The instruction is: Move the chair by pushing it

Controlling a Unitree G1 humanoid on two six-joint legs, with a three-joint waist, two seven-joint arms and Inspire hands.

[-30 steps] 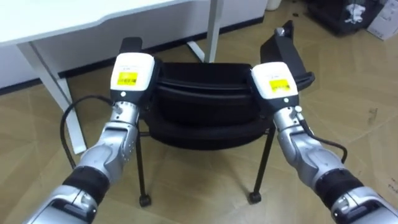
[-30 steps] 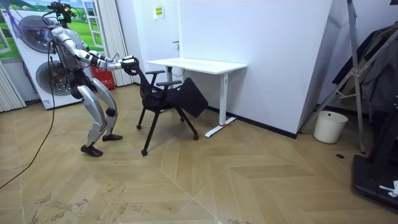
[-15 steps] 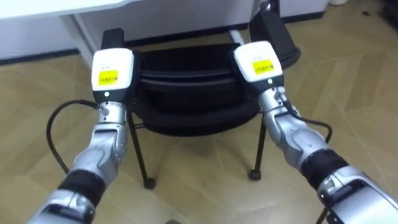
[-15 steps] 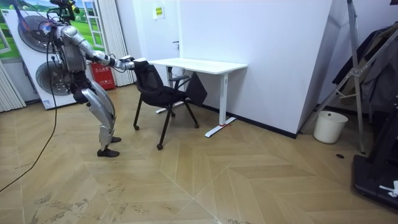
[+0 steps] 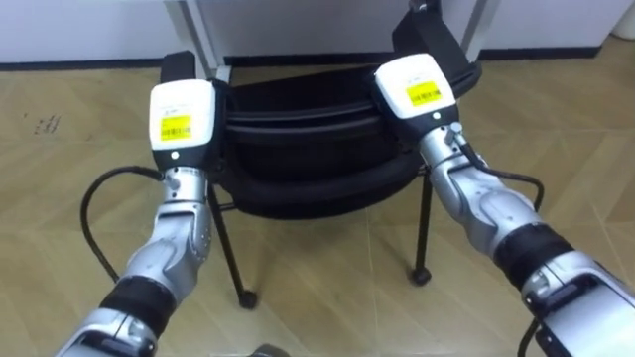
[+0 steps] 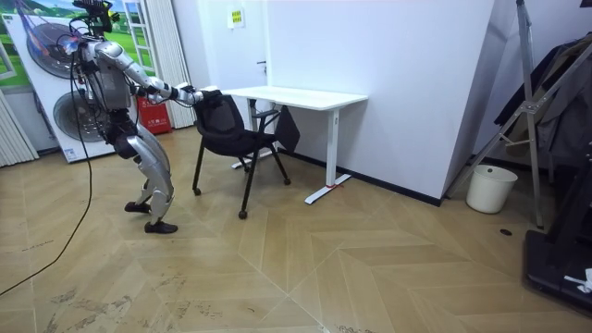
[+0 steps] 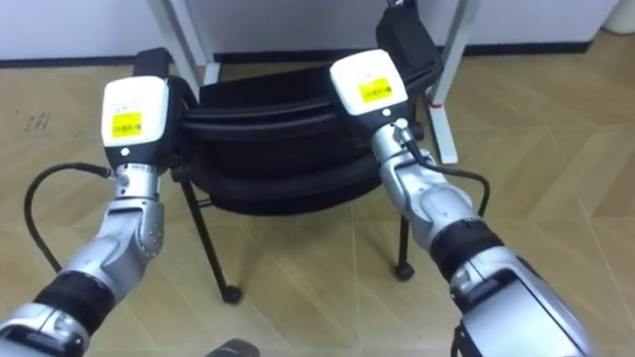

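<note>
The black chair [image 5: 298, 149] on castors stands in front of me, its backrest towards me. My left hand [image 5: 182, 114] lies against the backrest's left end and my right hand [image 5: 415, 89] against its right end. Only the white backs of the hands show; the fingers are hidden over the backrest's top. In the room view the chair [image 6: 229, 131] stands at the end of the white desk [image 6: 296, 95], and I stand behind it, leaning forward with both arms stretched out to its back. The right eye view shows the left hand [image 7: 137, 111] and the right hand [image 7: 365, 84] placed the same way.
Two white desk legs [image 5: 195, 30] rise just beyond the chair, one on each side. A black panel [image 5: 429, 35] sticks up at the chair's far right. A white bin [image 6: 487, 188] stands by the wall, a dark stand [image 6: 541, 111] at the room view's right.
The chair has rolled towards the desk, turning as it went. I have stepped after it, with both hands staying on the backrest. The eye views have shifted forward.
</note>
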